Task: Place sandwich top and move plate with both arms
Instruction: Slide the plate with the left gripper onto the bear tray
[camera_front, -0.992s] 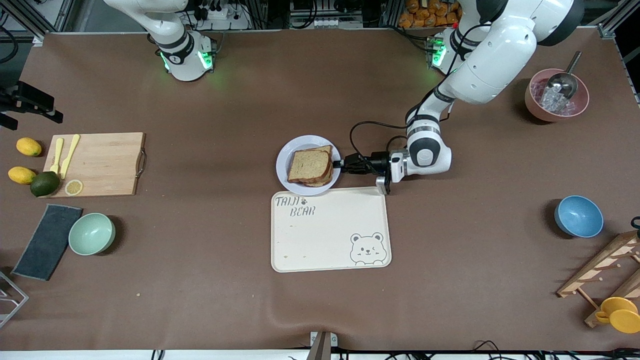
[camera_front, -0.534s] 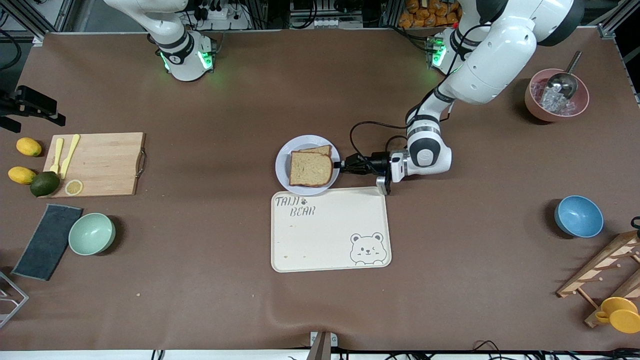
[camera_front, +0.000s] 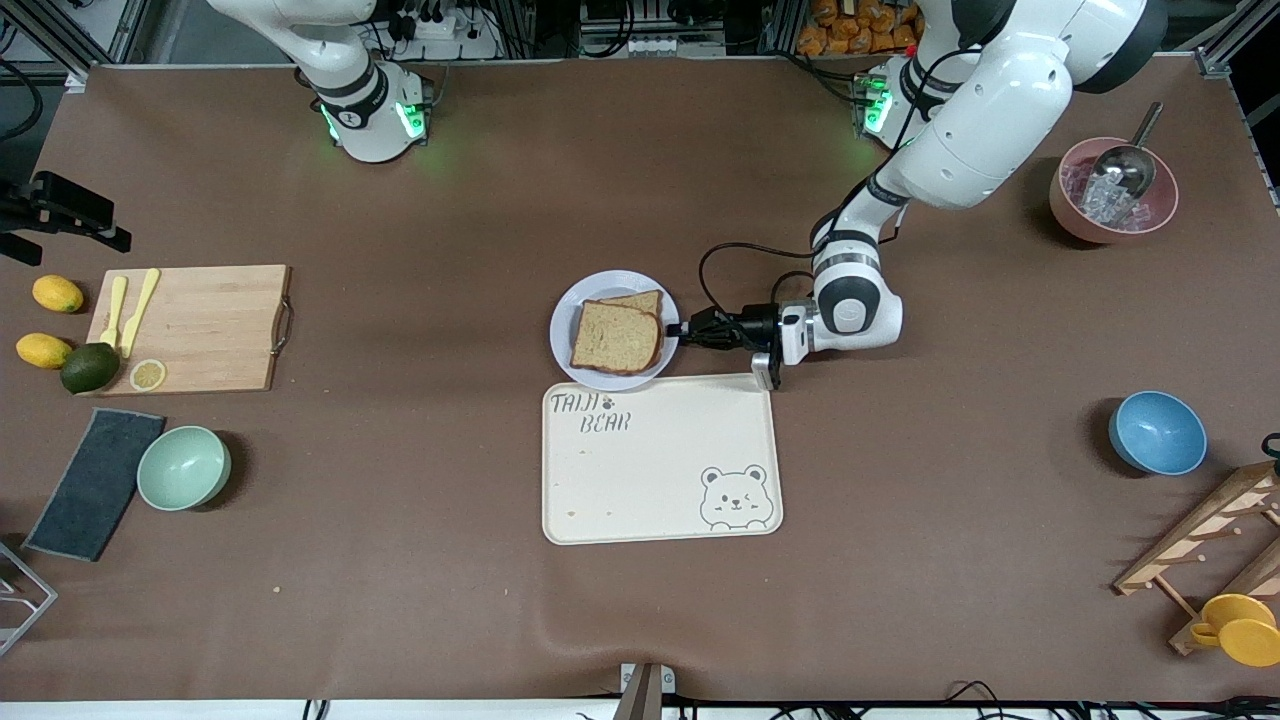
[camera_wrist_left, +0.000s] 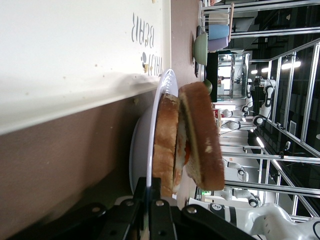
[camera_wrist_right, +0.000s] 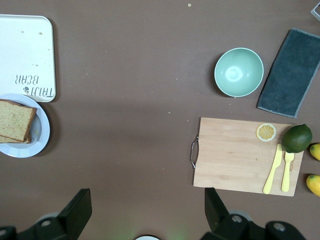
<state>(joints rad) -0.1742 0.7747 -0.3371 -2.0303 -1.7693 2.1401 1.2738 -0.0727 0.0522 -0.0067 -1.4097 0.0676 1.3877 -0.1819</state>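
Left end effector (camera_front: 680, 329) clenched on the plate (camera_front: 566, 345) rim, sandwich top (camera_front: 616, 338) lying on the stack. Right end effector (camera_wrist_right: 145, 220) released, waiting high over the bench (camera_front: 420, 560).

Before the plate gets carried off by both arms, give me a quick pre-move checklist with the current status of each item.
1. Sandwich top on the stack, on the plate: ok, though it sits skewed.
2. Left pincer shut on the plate's rim at the left arm's end: ok.
3. Right pincer at the plate: not ok; it hangs open over bare table near the cutting board.
4. Both arms gripping: not ok, only the left.
5. Tray close to the plate, nearer the front camera: ok, nothing on it.
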